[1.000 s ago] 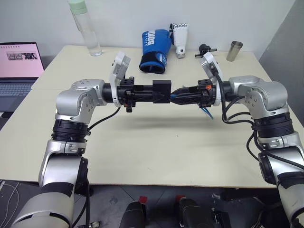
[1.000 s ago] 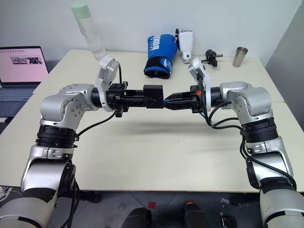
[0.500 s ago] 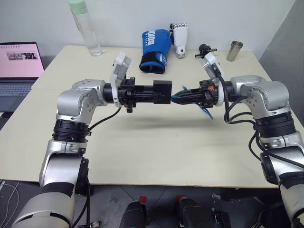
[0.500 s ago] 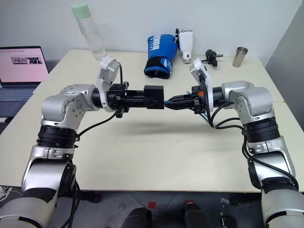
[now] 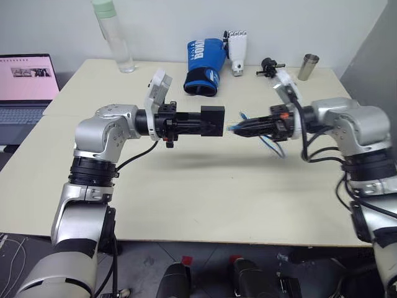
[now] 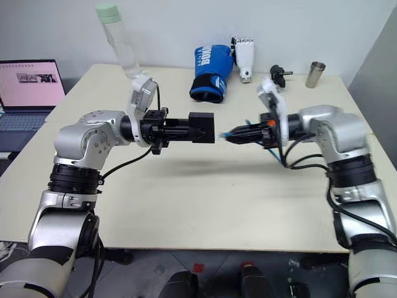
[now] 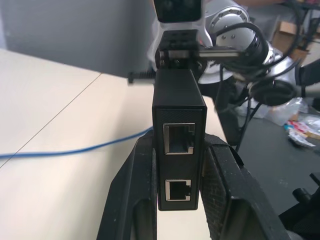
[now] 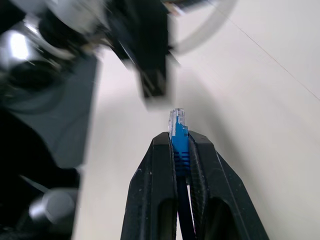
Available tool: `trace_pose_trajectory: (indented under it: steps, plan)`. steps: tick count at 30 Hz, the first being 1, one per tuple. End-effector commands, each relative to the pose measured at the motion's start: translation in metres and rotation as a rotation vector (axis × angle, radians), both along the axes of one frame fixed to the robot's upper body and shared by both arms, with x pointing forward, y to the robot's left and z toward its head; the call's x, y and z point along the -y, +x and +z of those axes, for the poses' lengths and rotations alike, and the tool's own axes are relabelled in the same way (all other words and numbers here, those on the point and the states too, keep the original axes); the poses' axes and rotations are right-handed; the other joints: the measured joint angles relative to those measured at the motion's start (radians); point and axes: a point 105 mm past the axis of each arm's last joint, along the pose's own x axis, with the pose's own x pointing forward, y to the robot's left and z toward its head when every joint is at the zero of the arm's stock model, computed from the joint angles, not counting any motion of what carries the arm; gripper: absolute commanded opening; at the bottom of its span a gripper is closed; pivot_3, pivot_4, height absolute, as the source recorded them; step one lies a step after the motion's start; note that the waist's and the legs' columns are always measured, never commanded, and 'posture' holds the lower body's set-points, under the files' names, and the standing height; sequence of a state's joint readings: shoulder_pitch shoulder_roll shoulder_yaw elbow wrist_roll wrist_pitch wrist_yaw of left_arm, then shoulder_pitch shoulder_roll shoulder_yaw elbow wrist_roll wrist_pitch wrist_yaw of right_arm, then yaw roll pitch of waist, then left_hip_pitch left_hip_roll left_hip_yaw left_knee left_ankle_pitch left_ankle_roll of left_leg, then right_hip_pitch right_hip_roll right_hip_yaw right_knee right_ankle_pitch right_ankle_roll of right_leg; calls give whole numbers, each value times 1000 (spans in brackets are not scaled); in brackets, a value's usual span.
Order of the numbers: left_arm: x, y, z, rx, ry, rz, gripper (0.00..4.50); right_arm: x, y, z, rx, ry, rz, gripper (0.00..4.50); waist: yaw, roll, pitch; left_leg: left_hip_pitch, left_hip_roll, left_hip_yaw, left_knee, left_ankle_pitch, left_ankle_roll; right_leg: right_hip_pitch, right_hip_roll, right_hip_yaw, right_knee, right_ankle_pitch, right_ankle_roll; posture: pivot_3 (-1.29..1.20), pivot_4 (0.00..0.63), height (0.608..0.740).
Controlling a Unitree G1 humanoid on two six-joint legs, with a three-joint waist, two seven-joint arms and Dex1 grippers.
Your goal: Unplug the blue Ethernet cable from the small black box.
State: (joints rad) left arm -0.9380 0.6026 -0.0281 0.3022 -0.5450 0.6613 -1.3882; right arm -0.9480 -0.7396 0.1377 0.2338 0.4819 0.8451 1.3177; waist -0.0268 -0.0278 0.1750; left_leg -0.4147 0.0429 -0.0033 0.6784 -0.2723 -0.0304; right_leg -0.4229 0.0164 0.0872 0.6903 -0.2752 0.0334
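Note:
My left gripper is shut on the small black box and holds it level above the table, pointing right. In the left wrist view the box sits between the fingers with its two ports empty. Facing it, my right gripper is shut on the blue Ethernet cable, just behind its clear plug. The plug tip hangs a small gap to the right of the box, not touching it. The rest of the cord droops below the right wrist toward the table.
Along the far edge of the beige table stand a water bottle, a blue boxing glove, a white robot hand, a black knobbed gadget and a metal cup. A laptop sits at the left.
My right gripper has pulled away to the right with the plug, which was against the box a second ago and now hangs apart from it. The left gripper and the box stayed put.

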Motion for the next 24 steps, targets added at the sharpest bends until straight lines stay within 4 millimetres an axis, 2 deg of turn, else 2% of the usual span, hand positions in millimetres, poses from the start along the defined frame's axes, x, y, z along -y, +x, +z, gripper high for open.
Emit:
trace_pose_trajectory:
  steps: [1, 5, 9, 13, 15, 17, 24]
  plan:
    - [-3, -4, 12, 65, -11, 0, 797, 11, 2, 0, 61, -13, -62, 58, -3, 0, 0, 0, 0, 1, 0, 0, 0, 0, 0, 1, 0, 0, 0, 0, 150, 740]
    - [-4, -2, 14, 71, -19, 24, 797, 2, 20, -24, 232, -137, -223, 58, -14, 0, 0, 0, 1, 0, 0, 0, 0, -1, 2, 1, 3, 0, 0, 0, 150, 740]
    - [-4, -4, 12, 69, -22, 29, 797, -15, 19, -58, 364, -220, -272, 58, -17, 0, 0, 0, 2, 0, 0, 0, 0, -3, 2, 2, 5, 0, 0, 0, 150, 740]
    - [-3, -4, 12, 70, -26, 35, 797, 1, 12, -106, 391, -375, -256, 58, -7, 0, 0, -1, -1, 2, 2, 0, -1, -3, 0, 3, 6, 0, 0, 0, 150, 740]
    - [-4, -5, 12, 69, -28, 38, 797, 7, 10, -113, 376, -385, -265, 58, 0, 0, 0, 0, -1, 0, 2, 0, -1, -1, 0, 1, 5, -1, 1, 0, 150, 740]
    - [-4, -6, 11, 67, -29, 40, 797, 9, 8, -113, 358, -376, -262, 764, -2, 0, 0, 0, -1, 0, 2, 0, 0, -1, 0, 0, 4, -1, 1, 0, 150, 740]
    - [-2, -6, 11, 64, -37, 34, 797, 6, -3, -110, 315, -339, -214, 2450, -7, 0, 0, 1, 0, 0, 2, 0, 0, -2, 1, 2, 6, -1, 1, 0, 150, 740]
